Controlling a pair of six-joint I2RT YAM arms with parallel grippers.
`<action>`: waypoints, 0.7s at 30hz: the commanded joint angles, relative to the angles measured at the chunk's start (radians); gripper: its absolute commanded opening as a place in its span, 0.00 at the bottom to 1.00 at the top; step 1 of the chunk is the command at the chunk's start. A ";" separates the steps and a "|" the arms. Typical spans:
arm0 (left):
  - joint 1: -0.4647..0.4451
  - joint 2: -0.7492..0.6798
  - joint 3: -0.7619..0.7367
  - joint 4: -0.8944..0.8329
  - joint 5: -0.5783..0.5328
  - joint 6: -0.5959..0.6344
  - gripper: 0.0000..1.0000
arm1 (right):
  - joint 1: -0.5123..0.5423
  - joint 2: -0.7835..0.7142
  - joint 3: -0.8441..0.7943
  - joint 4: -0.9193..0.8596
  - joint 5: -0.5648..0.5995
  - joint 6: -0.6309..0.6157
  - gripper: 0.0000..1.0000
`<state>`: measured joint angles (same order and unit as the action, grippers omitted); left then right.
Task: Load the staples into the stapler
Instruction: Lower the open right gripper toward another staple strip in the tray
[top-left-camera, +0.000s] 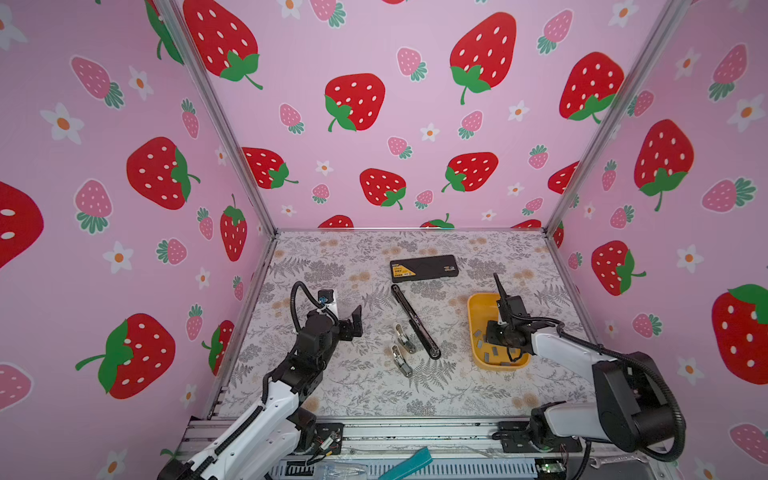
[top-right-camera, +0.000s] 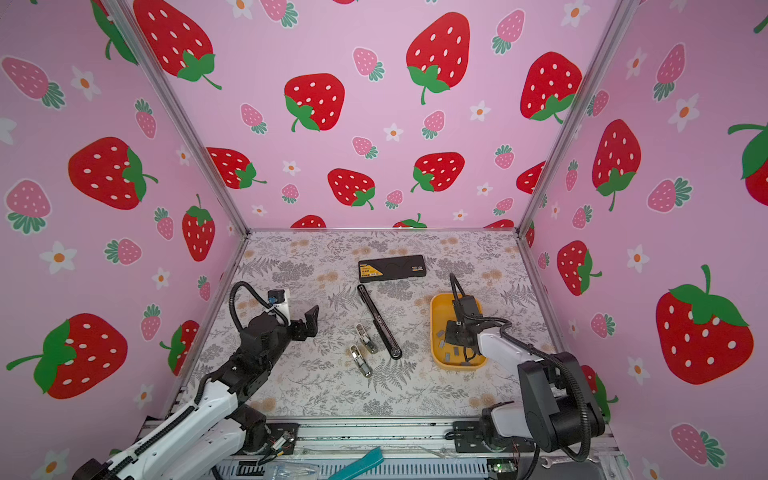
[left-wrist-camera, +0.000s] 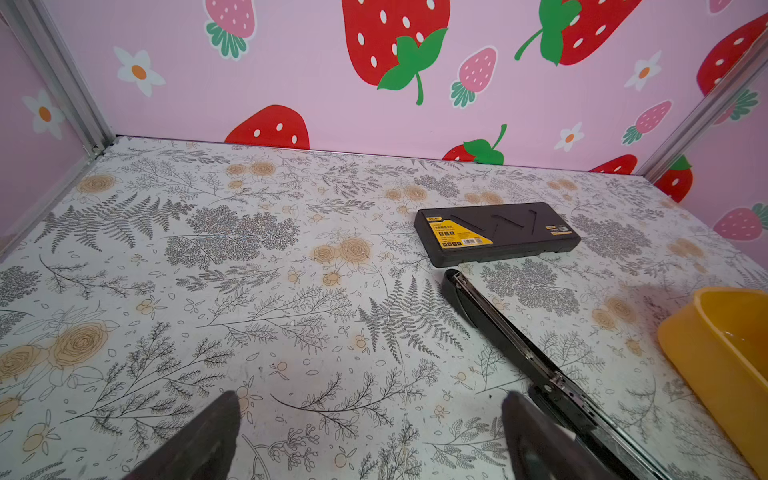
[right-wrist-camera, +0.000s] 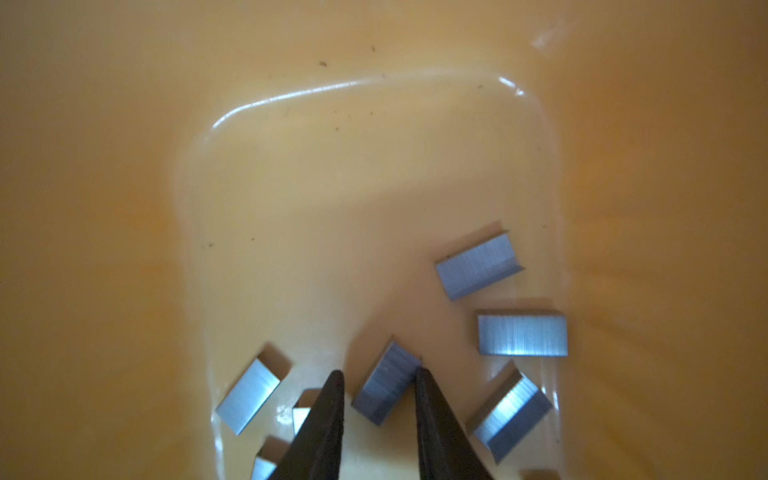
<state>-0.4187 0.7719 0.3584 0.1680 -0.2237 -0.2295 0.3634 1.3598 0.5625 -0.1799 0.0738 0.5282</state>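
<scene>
The staples (right-wrist-camera: 521, 334) lie scattered as short grey strips on the floor of the yellow tray (right-wrist-camera: 124, 208), which stands on the surface (top-left-camera: 332, 386) to the right of the stapler (top-left-camera: 415, 322). One strip (right-wrist-camera: 386, 384) sits aslant between the fingers of the right gripper (right-wrist-camera: 379, 374). Its jaws are parted a little: one finger seems to touch the strip's edge, while a sliver of tray shows beside the other.

The step in hand is judged to be the pick. It is best done with the gripper turned so that the strip's long sides are met squarely, since a skewed pinch could snap or flick it. The jaws should be closed gently and the strip lifted straight up, clear of its neighbours and the tray wall.

The stapler lies opened out flat, its metal rail showing. The left gripper (top-left-camera: 353, 324) hangs wide open just left of it, holding nothing, and could be used to steady it.
</scene>
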 joint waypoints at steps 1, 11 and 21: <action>0.005 -0.013 -0.002 0.027 0.005 -0.003 0.99 | -0.004 0.025 -0.001 -0.027 0.014 0.006 0.30; 0.005 -0.007 -0.002 0.028 0.009 -0.010 0.99 | 0.008 0.051 -0.003 -0.015 0.023 0.003 0.25; 0.005 -0.003 -0.003 0.030 0.007 -0.010 0.99 | 0.028 0.115 0.022 -0.007 0.029 -0.001 0.23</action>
<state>-0.4187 0.7715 0.3573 0.1684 -0.2234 -0.2321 0.3840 1.4414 0.6018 -0.1104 0.1024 0.5243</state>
